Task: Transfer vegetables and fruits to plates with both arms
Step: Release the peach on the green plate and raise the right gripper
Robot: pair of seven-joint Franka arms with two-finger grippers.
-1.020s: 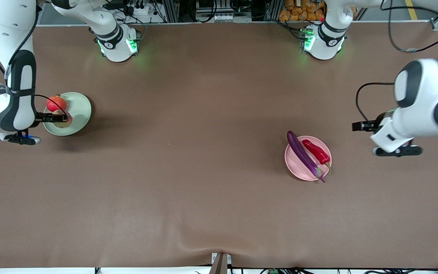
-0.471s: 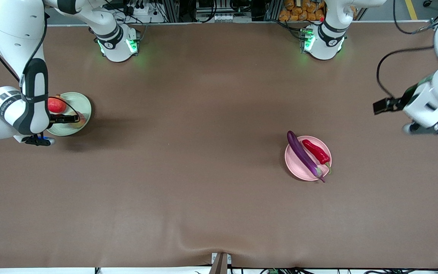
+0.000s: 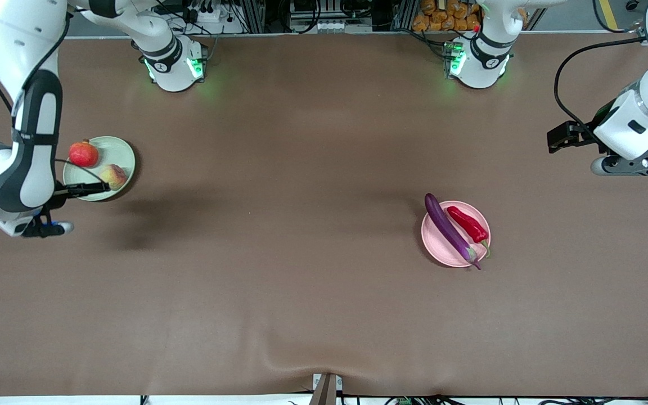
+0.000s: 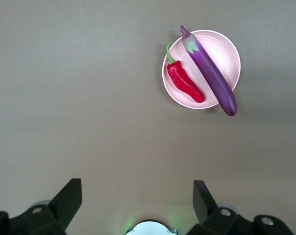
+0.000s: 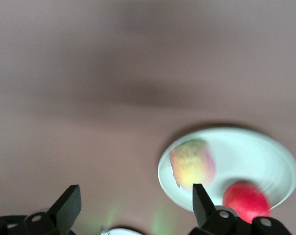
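Observation:
The pale green plate [image 3: 117, 151] holds the red-orange fruit [image 3: 84, 153] and the peach-like fruit [image 3: 113, 175]. My right gripper [image 3: 101, 187] is open and empty, in the air over the plate's edge beside the peach. In the right wrist view the plate [image 5: 258, 154], peach [image 5: 192, 163] and red fruit [image 5: 246, 200] show past my open right gripper [image 5: 135, 203]. The pale pink plate [image 3: 432, 239] holds the purple eggplant [image 3: 448, 228] and the red chili [image 3: 468, 224]. My left gripper [image 3: 553, 140] is open and empty, high over the bare table. The left wrist view shows the pink plate [image 4: 225, 53], chili [image 4: 185, 84], eggplant [image 4: 211, 76] and my open left gripper [image 4: 136, 198].
The brown table cloth [image 3: 279, 225] is bare between the two plates. The arm bases [image 3: 175, 62] stand along the table's edge farthest from the front camera. A small bracket [image 3: 327, 388] sits at the nearest edge.
My right gripper has let go of the peach, which now lies on the green plate, and drawn back off it. My left arm has risen and swung away from the pink plate.

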